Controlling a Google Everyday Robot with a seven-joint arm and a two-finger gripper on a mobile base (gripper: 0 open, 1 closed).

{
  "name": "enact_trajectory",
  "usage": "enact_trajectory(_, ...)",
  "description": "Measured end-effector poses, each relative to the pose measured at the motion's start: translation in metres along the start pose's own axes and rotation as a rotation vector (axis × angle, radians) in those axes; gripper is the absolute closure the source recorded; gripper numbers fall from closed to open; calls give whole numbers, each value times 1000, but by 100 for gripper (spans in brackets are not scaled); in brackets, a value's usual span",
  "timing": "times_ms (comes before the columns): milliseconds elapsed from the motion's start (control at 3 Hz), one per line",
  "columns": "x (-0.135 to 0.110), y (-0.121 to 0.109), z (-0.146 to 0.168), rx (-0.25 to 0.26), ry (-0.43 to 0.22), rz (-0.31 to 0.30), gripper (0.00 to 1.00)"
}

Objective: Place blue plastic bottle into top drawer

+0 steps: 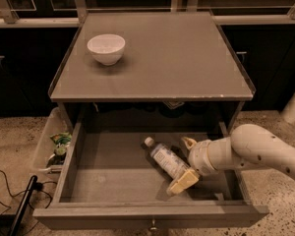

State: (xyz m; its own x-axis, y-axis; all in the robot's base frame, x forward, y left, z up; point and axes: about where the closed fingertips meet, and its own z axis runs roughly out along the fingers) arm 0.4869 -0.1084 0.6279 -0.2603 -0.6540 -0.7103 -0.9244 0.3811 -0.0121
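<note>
Jaws of gripper (182, 164) astride bottle (162, 157), top drawer (108, 182)

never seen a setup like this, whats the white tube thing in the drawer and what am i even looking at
The white tube is a robot arm; the machine is a wheeled robot with that one arm. One camera looks down at a grey cabinet. At the arm's end is the gripper, a two-finger claw, reaching into the open top drawer. Its fingers stand spread either side of a small clear bottle lying on the drawer floor, apparently not squeezing it. A white bowl sits on top of the cabinet.
</note>
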Motion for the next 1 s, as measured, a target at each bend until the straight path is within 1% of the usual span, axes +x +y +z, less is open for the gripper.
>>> enact_trajectory(333, -32, 1, -28, 25, -23, -75, 0)
enact_trajectory(667, -64, 0, -62, 61, -30, -155, 0)
enact_trajectory(1000, -85, 1, -97, 89, -25, -214, 0)
